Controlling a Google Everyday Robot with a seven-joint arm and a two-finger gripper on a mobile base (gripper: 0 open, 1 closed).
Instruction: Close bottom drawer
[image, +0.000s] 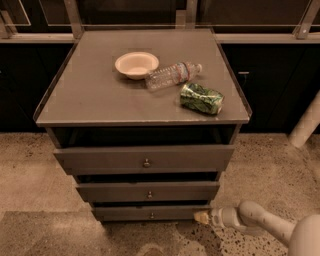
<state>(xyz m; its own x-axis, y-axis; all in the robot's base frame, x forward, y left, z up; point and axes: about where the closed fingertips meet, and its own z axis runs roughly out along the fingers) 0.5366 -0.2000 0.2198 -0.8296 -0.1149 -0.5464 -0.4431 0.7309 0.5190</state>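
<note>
The bottom drawer (145, 213) is the narrowest dark grey-brown front of three, low on the cabinet, with a tiny round knob (151, 216) at its centre. It sticks out slightly, with a dark gap above it. My gripper (200, 217) reaches in from the lower right on a pale arm. Its tip is at the right end of the bottom drawer's front, touching or almost touching it.
The middle drawer (148, 191) and top drawer (144, 158) also stand slightly open. On the cabinet top (90, 95) lie a cream bowl (136, 64), a clear plastic bottle (172, 75) and a green can (201, 98). Speckled floor surrounds the cabinet; dark cupboards stand behind.
</note>
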